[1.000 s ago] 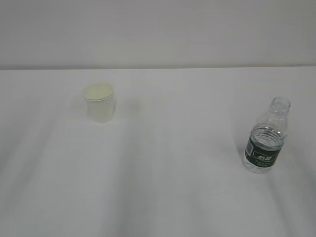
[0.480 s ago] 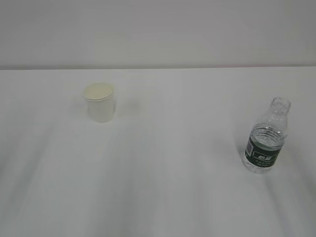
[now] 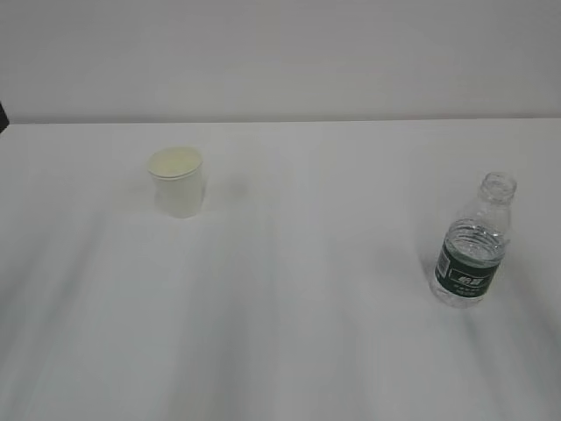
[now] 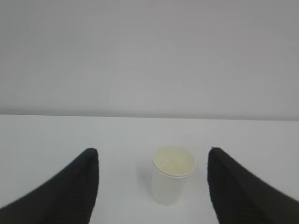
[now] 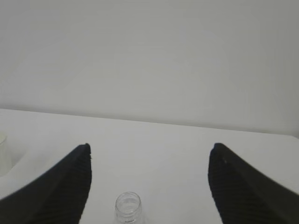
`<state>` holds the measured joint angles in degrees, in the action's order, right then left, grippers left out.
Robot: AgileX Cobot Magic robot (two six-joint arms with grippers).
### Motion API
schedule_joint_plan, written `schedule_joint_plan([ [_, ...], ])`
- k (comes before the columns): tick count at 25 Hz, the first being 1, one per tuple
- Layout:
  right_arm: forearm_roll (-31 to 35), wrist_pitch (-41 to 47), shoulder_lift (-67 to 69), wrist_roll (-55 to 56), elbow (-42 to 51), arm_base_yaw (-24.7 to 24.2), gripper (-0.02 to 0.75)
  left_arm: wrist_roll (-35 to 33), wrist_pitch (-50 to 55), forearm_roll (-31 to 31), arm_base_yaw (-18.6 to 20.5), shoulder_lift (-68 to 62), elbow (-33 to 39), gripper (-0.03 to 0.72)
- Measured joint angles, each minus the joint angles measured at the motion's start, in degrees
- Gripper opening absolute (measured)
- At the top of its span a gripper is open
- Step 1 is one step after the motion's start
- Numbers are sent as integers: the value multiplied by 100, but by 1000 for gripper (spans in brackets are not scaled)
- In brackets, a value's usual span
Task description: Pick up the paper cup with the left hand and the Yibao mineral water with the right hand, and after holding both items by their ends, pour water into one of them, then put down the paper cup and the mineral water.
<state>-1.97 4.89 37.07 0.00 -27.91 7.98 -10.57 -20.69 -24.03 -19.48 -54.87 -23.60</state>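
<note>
**Approach stage: both grippers lined up, nothing held yet**

Exterior view. The cup [image 3: 177, 182] stands upright on the left of the white table [image 3: 289, 333]; the bottle [image 3: 472, 243] stands upright on the right, uncapped, with water inside up to about the top of its green label. The two are well apart. Only the tip of the left gripper shows in this view, at the left edge. Judgement: the task is at its first step, the reach for each item.

Left wrist view. The left hand [image 4: 153, 186] has its fingers [image 4: 70, 191] spread wide, with the cup [image 4: 172, 173] ahead, between them but slightly toward the right finger. No contact is visible. To do this step well, shift a little right so the cup sits midway, come forward level, and close on the lower wall rather than the rolled rim. A thin paper wall will likely dent, so the squeeze should be light.

Right wrist view. The right hand [image 5: 149, 186] also has its fingers [image 5: 65, 191] well apart. Only the bottle [image 5: 128, 208] neck and open mouth show, at the bottom edge, left of centre between the fingers. Judgement: shift left to centre, then take the bottle low on its body. With no cap, any knock or tilt on contact risks a spill; the bottle must stay vertical until the cup is raised.
</note>
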Motion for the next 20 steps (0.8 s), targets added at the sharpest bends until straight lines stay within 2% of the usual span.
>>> schedule_joint_plan([
  [3, -43, -133, 9, 0, 0, 0, 588, 330, -686, 61, -158, -506, 0, 501],
  [9, -170, -217, 22, 0, 320, 0, 530, 1466, -1555, 1020, -208, -1275, 74, 480],
  [20, -175, -692, 131, 128, 1019, 0, 520, 1662, -2498, 1922, -217, -1789, 722, 477],
])
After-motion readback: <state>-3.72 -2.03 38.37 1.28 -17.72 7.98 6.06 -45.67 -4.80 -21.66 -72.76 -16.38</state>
